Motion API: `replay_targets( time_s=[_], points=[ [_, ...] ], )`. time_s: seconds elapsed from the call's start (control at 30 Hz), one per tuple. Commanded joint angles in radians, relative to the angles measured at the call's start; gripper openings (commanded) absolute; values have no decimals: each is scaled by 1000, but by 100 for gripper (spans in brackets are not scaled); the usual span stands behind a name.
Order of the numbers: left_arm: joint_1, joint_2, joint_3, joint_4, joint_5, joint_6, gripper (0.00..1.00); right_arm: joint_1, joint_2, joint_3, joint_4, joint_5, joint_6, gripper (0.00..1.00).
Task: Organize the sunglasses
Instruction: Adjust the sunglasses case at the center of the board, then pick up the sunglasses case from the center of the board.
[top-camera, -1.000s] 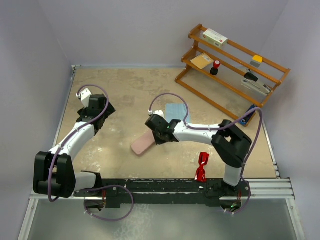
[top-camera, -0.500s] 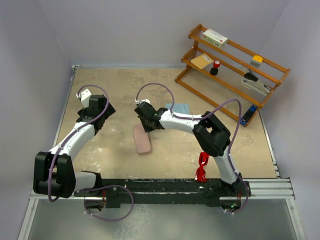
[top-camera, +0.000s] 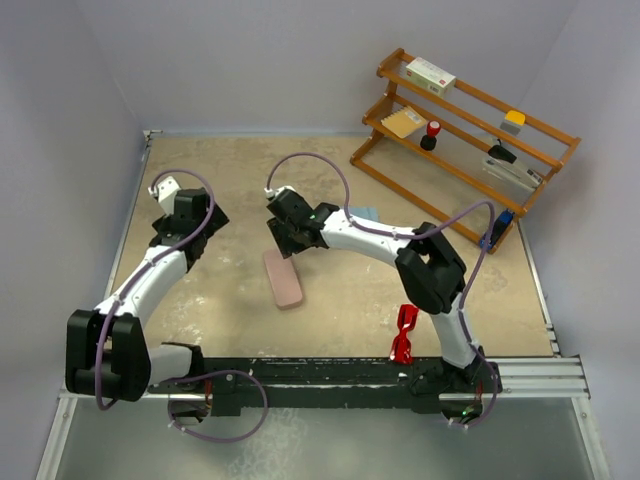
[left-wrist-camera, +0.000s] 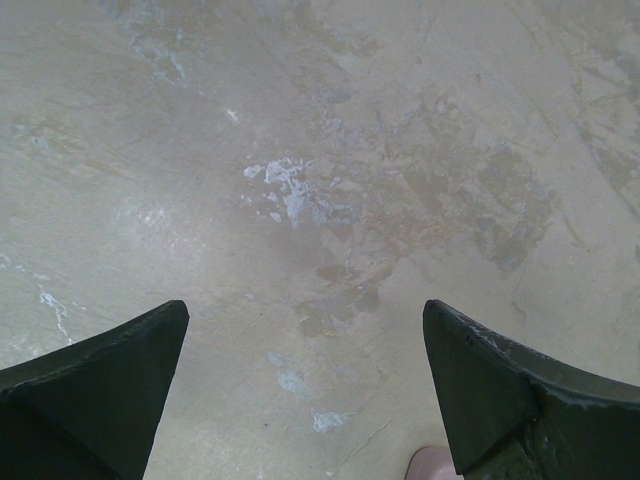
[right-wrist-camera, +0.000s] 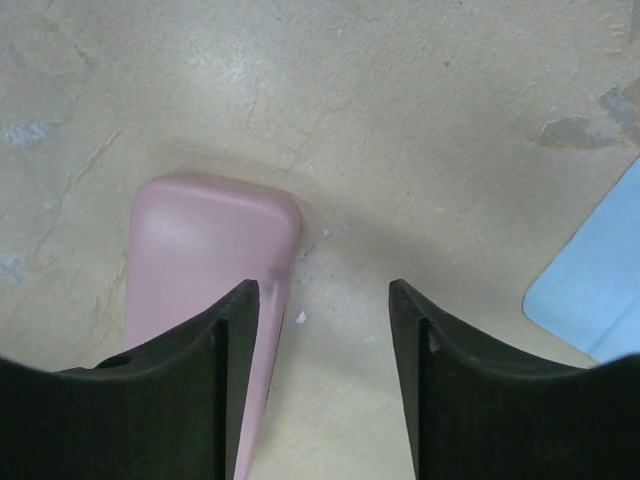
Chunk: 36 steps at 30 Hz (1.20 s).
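sunglasses (top-camera: 404, 333) lie at the near edge of the desk (top-camera: 230, 170), well apart from the closed pink case (right-wrist-camera: 205, 240); right pincer (right-wrist-camera: 325, 300) hangs released over that case, likely to open it. left pincer (left-wrist-camera: 305, 315) gapes empty.

The right arm (top-camera: 370, 238) hides most of the blue cloth (top-camera: 365, 212); the right wrist view cuts off the pink case (right-wrist-camera: 205, 260).

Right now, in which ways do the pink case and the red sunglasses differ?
Colour: the pink case is pale and matt; the sunglasses are bright glossy red. Size: the case is about as long as the slim sunglasses but broader. Place: the case lies by the right gripper; the sunglasses lie near the front edge of the table. Both lie unheld.
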Motion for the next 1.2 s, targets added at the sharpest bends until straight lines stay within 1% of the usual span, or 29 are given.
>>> replay_targets(
  time_s=[0.0, 0.07, 0.17, 0.27, 0.53, 0.67, 0.83, 1.17],
  points=[
    [29, -58, -7, 20, 1, -7, 99, 28, -95, 45, -82, 6, -7, 59],
    [33, -63, -6, 13, -6, -15, 99, 53, -98, 54, -108, 6, -1, 60],
    [37, -76, -5, 3, -11, -20, 99, 102, -99, 51, -120, 5, 13, 66],
    [41, -96, -6, -7, -15, -20, 99, 141, -85, 50, -128, -3, 34, 70],
    [46, -126, -25, -15, 1, -33, 99, 161, -45, 45, -159, -9, 96, 78],
    [46, -134, -26, -14, 17, -33, 99, 163, -22, 62, -189, 14, 101, 80],
    [46, -143, -31, -17, 17, -33, 99, 165, 6, 53, -192, 6, 112, 84],
    [45, -152, -34, -22, 18, -31, 99, 165, 50, 53, -178, -19, 133, 85]
  ],
)
